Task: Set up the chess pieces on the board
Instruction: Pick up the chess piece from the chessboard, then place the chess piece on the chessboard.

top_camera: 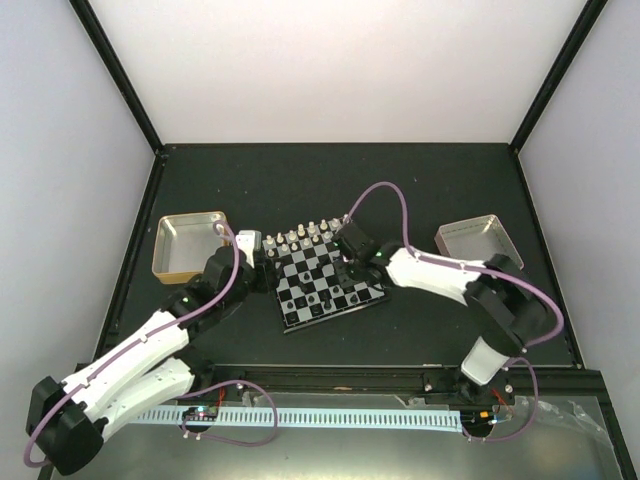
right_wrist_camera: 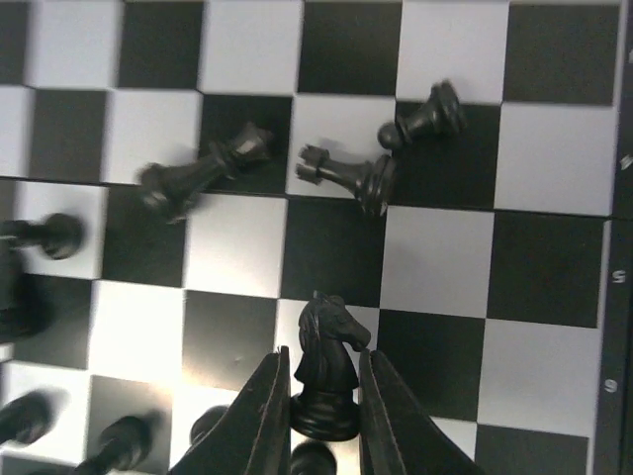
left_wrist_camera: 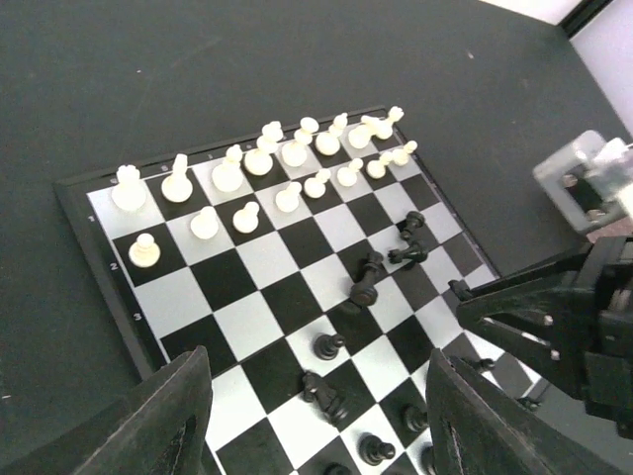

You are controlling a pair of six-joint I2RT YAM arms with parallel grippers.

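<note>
The board [top_camera: 322, 300] lies mid-table, between both arms. White pieces [left_wrist_camera: 259, 158] stand in two rows along its far side. Black pieces are scattered on the near half; several lie on their sides [left_wrist_camera: 366, 280], [right_wrist_camera: 203, 173], [right_wrist_camera: 346, 175]. My right gripper [right_wrist_camera: 323, 354] is shut on a black knight [right_wrist_camera: 328, 336], upright, over a white square; it is over the board's right part [top_camera: 350, 265]. My left gripper [left_wrist_camera: 326, 401] is open and empty, its fingers [left_wrist_camera: 173, 416] wide apart at the board's left edge [top_camera: 262, 262].
A shallow metal tray [top_camera: 190, 245] stands left of the board and another [top_camera: 478, 238] to its right. The right gripper's fingers [left_wrist_camera: 534, 327] reach into the left wrist view from the right. Dark table around; walls at the back and sides.
</note>
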